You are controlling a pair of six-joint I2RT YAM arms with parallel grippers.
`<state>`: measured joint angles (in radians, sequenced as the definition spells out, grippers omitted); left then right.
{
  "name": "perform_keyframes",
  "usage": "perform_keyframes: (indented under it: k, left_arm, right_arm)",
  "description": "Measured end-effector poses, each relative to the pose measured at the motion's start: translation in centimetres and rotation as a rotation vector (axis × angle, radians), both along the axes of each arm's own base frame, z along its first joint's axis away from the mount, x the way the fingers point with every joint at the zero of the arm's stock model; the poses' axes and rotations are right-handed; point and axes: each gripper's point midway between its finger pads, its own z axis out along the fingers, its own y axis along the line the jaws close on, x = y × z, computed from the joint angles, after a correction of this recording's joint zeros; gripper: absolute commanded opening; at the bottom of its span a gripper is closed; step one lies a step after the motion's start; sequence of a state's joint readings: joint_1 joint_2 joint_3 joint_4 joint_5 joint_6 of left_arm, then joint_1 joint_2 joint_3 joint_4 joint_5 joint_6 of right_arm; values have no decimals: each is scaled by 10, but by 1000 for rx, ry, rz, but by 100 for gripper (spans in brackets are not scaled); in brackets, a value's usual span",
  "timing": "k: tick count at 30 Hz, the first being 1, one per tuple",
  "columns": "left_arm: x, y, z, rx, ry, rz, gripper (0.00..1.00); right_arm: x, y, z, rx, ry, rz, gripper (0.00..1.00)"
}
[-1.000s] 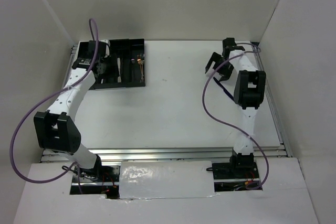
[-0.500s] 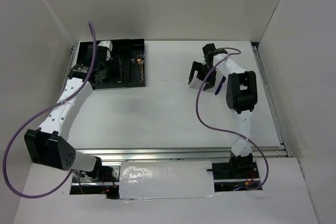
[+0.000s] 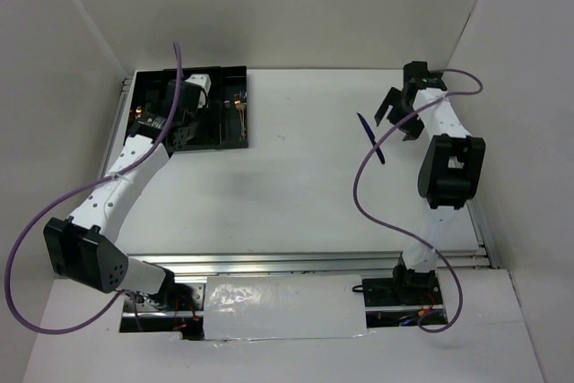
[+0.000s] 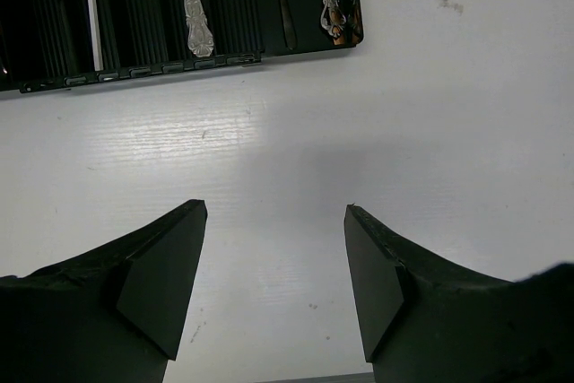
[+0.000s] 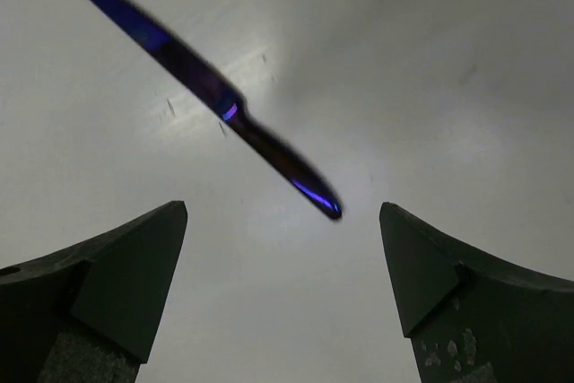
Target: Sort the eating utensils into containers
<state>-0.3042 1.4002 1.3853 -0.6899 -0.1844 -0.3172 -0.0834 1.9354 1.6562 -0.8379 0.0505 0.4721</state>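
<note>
**Both jaws empty, one knife left out on the table**

My left gripper [image 4: 273, 221] is spread wide with nothing in it, over bare white table [image 4: 421, 132]. My right gripper [image 5: 282, 213] is also released and empty. Just ahead of its tips lies the slim glossy dark blue metal knife [image 5: 224, 105], flat on the table, running diagonally, handle end nearer me. It sits at the right side, well apart from the flat black rectangular cutlery tray [image 4: 179, 64] at the far left corner. In the tray slots I see a silver ornate-handled utensil [image 4: 193, 6], a copper-gold utensil [image 4: 332, 6] in the rightmost slot, and a thin pale straight stick [image 4: 90, 6].

Risks, as I judge them: the knife is thin and lies flat, so my fingertips may skate over it or shove it. Because it lies at a slant, closing near one end could spin it.

Hard to read: the knife is blurred in the right wrist view. The slots are dark, so any black pieces would vanish. My left arm [image 3: 117, 186] covers part of the tray from above, and the wrist view crops it.
</note>
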Motion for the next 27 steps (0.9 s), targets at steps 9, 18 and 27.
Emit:
perform_keyframes:
  k: [9, 18, 27]
  left_arm:
    - [-1, -2, -5, 1, 8, -4, 75]
    - [-7, 0, -21, 13, 46, -6, 74]
    - [-4, 3, -24, 24, 65, 3, 73]
  right_arm:
    - [17, 17, -65, -126, 165, 235, 96]
    - [19, 18, -77, -125, 206, 292, 61]
    - [26, 26, -83, -75, 235, 310, 57]
